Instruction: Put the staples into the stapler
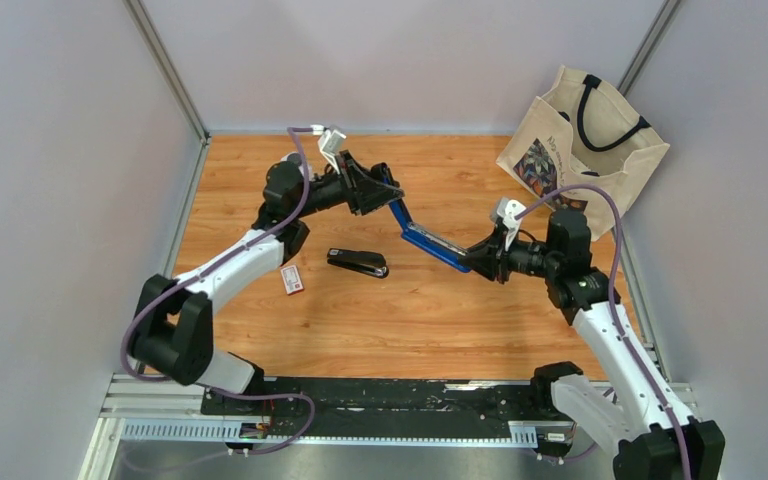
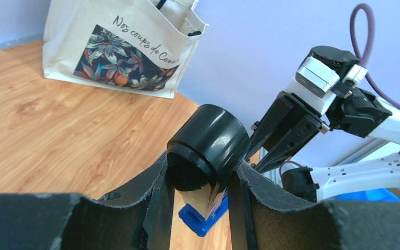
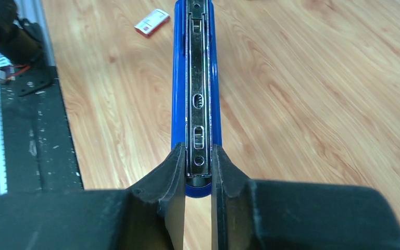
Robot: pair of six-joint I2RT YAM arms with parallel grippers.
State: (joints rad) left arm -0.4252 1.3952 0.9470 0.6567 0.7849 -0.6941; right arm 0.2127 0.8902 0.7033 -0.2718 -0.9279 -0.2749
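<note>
A blue stapler (image 1: 430, 243) is held open in a V above the table between both grippers. My left gripper (image 1: 384, 190) is shut on its upper arm; in the left wrist view (image 2: 200, 174) the fingers clamp that arm's black rounded end (image 2: 208, 146). My right gripper (image 1: 472, 258) is shut on the other arm. In the right wrist view (image 3: 198, 162) that arm (image 3: 179, 78) shows its metal staple channel (image 3: 198, 94) facing the camera. The staples, a small white-and-red box (image 1: 291, 279), lie on the table left of centre, also in the right wrist view (image 3: 152, 22); no gripper touches it.
A black stapler (image 1: 357, 262) lies on the table just right of the box. A printed tote bag (image 1: 580, 135) stands at the back right corner, also in the left wrist view (image 2: 120, 47). Grey walls enclose the table. A black rail (image 1: 360, 400) runs along the near edge.
</note>
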